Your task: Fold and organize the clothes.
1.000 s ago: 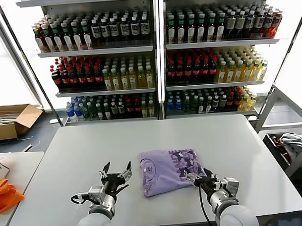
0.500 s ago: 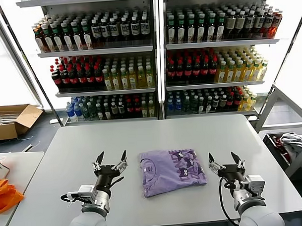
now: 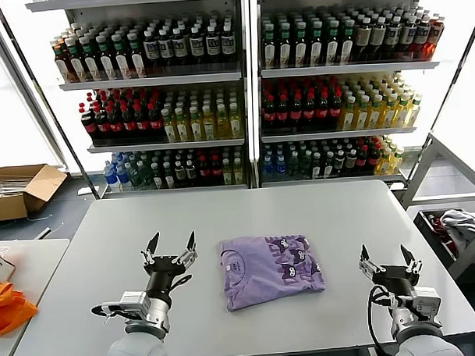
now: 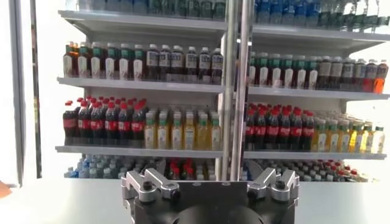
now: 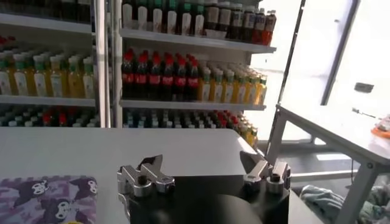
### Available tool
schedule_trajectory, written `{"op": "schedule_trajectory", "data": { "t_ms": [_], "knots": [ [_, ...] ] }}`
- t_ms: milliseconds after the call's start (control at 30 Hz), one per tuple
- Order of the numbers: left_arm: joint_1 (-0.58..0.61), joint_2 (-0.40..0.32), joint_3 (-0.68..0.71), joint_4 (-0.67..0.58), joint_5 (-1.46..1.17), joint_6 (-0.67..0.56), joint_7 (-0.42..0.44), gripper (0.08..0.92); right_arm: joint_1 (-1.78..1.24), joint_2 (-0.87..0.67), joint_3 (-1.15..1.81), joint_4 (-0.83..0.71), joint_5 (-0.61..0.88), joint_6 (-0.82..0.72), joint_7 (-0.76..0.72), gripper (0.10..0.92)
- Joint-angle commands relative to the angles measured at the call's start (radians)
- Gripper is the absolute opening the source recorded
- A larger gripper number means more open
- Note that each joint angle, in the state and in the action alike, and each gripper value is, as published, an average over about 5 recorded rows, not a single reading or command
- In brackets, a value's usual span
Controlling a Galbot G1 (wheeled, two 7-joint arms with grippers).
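Observation:
A lavender T-shirt (image 3: 269, 267) lies folded into a compact rectangle on the white table (image 3: 247, 217), with its neck label and dark purple printed figures facing up. A corner of it shows in the right wrist view (image 5: 46, 198). My left gripper (image 3: 170, 251) is open and empty, raised above the table to the left of the shirt. My right gripper (image 3: 389, 258) is open and empty, raised to the right of the shirt, well apart from it. Neither gripper touches the cloth.
Shelves of bottled drinks (image 3: 242, 92) stand behind the table. A cardboard box (image 3: 19, 189) sits on the floor at the far left. A side table with an orange item (image 3: 8, 303) is at the left. A bin with cloth (image 3: 458, 229) stands at the right.
My right gripper rose from the shirt's right edge and drew back to the right. My left gripper shifted slightly left and up. The shirt stays folded.

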Motion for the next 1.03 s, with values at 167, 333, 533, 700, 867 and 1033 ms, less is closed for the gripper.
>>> {"op": "schedule_trajectory", "data": {
  "t_ms": [167,333,533,700,867,1033],
  "knots": [
    [0.000,0.002,-0.001,0.006,0.017,-0.040,0.029,0.822,-0.052,0.056,0.038,0.058,-0.004,0.085,-0.031,0.823],
    [-0.005,0.000,-0.004,0.000,0.060,-0.041,0.006,0.823,-0.059,0.076,0.032,0.074,-0.052,0.098,-0.027,0.823],
    [0.013,0.001,0.002,-0.032,0.051,-0.040,-0.001,0.823,-0.070,0.085,0.027,0.099,-0.074,0.091,-0.015,0.823],
    [0.017,0.003,-0.001,-0.048,0.011,-0.040,0.000,0.823,-0.070,0.083,0.031,0.115,-0.077,0.071,-0.018,0.823],
    [0.019,0.009,-0.003,-0.047,0.011,-0.038,0.017,0.823,-0.079,0.082,0.030,0.131,-0.079,0.074,-0.018,0.823],
    [0.020,0.003,0.007,-0.047,0.050,-0.021,0.032,0.823,-0.078,0.079,0.028,0.131,-0.079,0.075,-0.013,0.823]
  ]
}}
